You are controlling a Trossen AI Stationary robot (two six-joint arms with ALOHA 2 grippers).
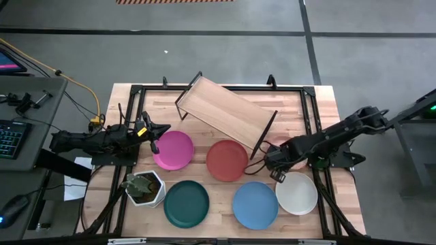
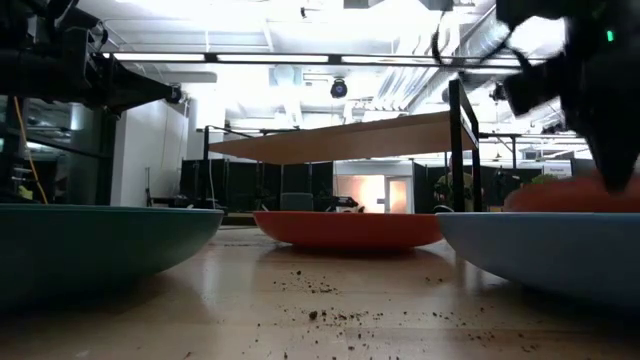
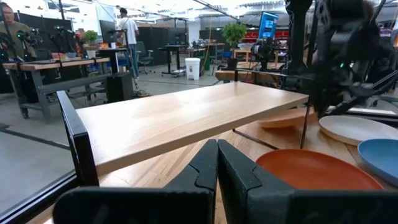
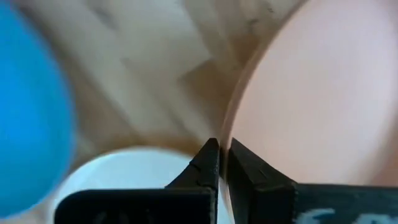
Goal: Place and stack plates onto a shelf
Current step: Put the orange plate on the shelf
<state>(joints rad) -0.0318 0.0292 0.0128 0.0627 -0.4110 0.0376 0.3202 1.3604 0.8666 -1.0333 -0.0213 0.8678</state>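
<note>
The peach plate point(image 4: 323, 93), largely hidden under the arm from above beside the shelf point(image 1: 228, 114), is seen in the wrist view pinched at its rim by the right gripper point(image 4: 222, 155), while the left gripper point(image 1: 155, 133) is held clenched near the magenta plate point(image 1: 174, 150).

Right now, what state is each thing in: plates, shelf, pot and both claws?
shelf: standing askew, top bare
magenta plate: flat on table
red plate: flat on table
dark green plate: flat on table
blue plate: flat on table
white plate: flat on table
peach plate: rim pinched by right claw
plant pot: upright
left claw: shut, empty
right claw: shut on peach plate
</note>
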